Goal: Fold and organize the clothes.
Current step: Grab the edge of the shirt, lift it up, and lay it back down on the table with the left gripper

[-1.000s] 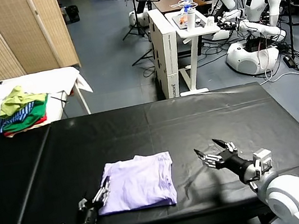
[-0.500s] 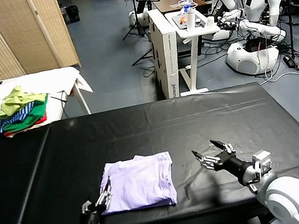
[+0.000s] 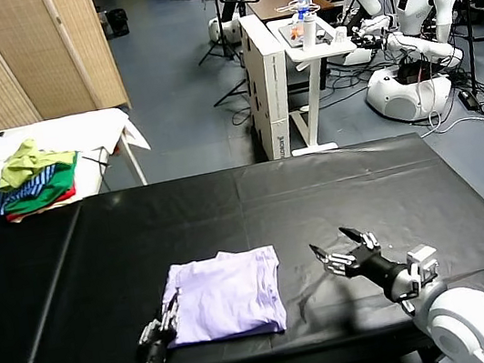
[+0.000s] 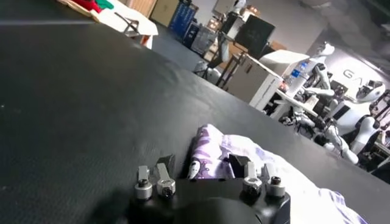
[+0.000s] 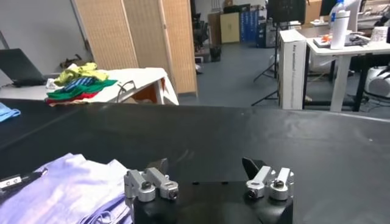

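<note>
**A:** Where was the T-shirt [image 3: 226,294] when you looked?

**B:** It lay folded into a flat lavender packet on the black table [image 3: 335,185], close to the table's near edge. The colourful garment pile [image 3: 33,173] was well apart from the shirt, on a white side table beyond the far corner.

**A:** And the grippers?

**B:** The left gripper [image 3: 165,313] sat at the shirt's near corner on the robot's left. In the left wrist view its fingers were still wide apart around a bunched bit of printed fabric [image 4: 204,159], not yet pinching it. The right gripper [image 3: 338,251] hovered over bare table just beside the shirt's other side, jaws spread wide, holding nothing.

**A:** How would that shirt handle?

**B:** Light and limp, I'd judge. Thin fabric like that has no stiffness, so lifting by one corner would likely let the layers slide and sag open.

**A:** Where to take hold, then?

**B:** At the folded edge, pinching through all the layers at both near corners. A shallow grip might catch only the top layer and peel the fold apart.
</note>
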